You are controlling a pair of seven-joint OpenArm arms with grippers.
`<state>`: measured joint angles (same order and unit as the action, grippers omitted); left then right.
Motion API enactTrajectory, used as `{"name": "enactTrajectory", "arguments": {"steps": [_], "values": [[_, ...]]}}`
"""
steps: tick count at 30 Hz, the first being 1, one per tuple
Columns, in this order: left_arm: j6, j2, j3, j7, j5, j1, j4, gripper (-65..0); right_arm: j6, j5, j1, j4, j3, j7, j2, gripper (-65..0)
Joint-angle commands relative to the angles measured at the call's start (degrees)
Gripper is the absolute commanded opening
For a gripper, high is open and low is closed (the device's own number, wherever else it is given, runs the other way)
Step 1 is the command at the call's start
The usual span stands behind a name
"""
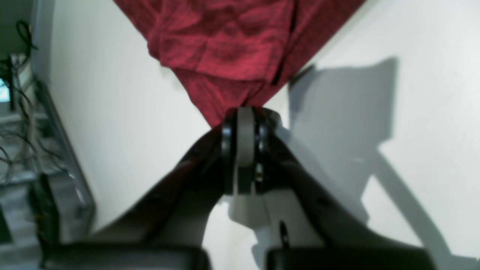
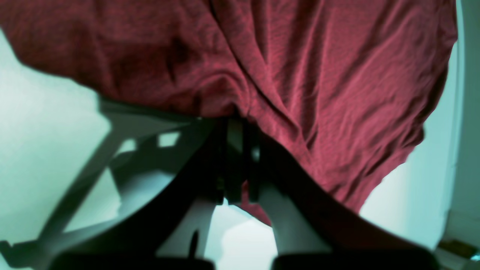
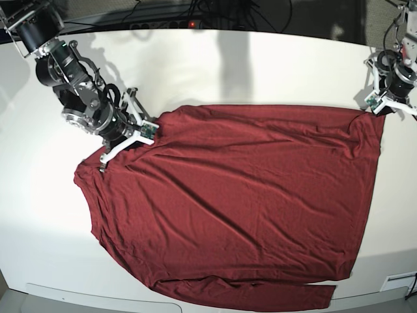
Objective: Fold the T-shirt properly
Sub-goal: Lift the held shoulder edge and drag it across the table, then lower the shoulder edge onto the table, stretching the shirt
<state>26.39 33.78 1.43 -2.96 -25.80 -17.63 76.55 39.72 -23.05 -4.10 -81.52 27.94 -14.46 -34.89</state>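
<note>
The maroon T-shirt (image 3: 241, 202) lies spread wide and wrinkled on the white table, with a sleeve folded along its near edge. My left gripper (image 3: 376, 108) is at the shirt's far right corner. In the left wrist view this gripper (image 1: 245, 112) is shut on the pointed corner of the T-shirt (image 1: 225, 45). My right gripper (image 3: 144, 132) is at the shirt's far left corner. In the right wrist view this gripper (image 2: 237, 123) is shut on a bunched fold of the T-shirt (image 2: 318, 75), and cloth drapes over its right finger.
The white table (image 3: 260, 65) reaches past the shirt at the back and the left. Dark cables (image 3: 195, 13) run behind its far edge. The table's side edge and more cables (image 1: 22, 112) show in the left wrist view. The shirt reaches close to the table's near edge (image 3: 98, 293).
</note>
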Motion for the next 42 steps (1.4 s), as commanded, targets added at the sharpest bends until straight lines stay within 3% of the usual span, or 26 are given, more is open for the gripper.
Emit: {"name": "enactTrajectory", "arguments": {"steps": [1, 5, 9, 12, 17, 21, 32, 42], "values": [[2.8, 0.7, -0.1, -3.5, 0.7, -0.6, -0.1, -65.0, 0.3, 1.4, -0.7, -0.6, -1.0, -0.2, -1.0, -65.0], [2.8, 2.1, 0.0, -6.7, 8.7, -0.6, 2.2, -65.0, 0.3, 7.0, -0.7, -2.9, -5.7, -2.6, -1.3, -65.0], [1.2, 6.4, 0.0, -8.2, 18.8, -0.6, 6.5, -65.0, 0.3, 14.5, -0.7, -7.5, -11.6, -6.3, -1.3, -65.0], [-0.3, 9.2, 0.0, -8.2, 25.2, -0.5, 9.5, -65.0, 0.3, 16.2, -1.0, -8.5, -13.2, -6.4, -1.3, -65.0], [-4.8, 9.9, 0.0, -8.1, 26.2, 1.0, 10.4, -65.0, 0.3, 16.2, -2.0, -8.5, -13.3, -6.6, -1.1, -65.0], [-5.9, 9.4, 0.0, -8.2, 28.7, 2.9, 10.4, -65.0, 0.3, 16.0, -3.3, -8.2, -13.3, -6.7, -0.2, -65.0], [-11.5, 3.7, 0.0, -7.6, 28.7, 10.4, 5.4, -65.0, 0.1, 15.9, -11.2, 2.7, -13.3, -6.6, 5.6, -65.0], [-12.0, 2.8, 0.0, -7.3, 31.5, 18.3, -1.4, -65.0, 0.1, 19.2, -17.9, 12.5, -13.3, -6.2, 5.9, -65.0]]}}
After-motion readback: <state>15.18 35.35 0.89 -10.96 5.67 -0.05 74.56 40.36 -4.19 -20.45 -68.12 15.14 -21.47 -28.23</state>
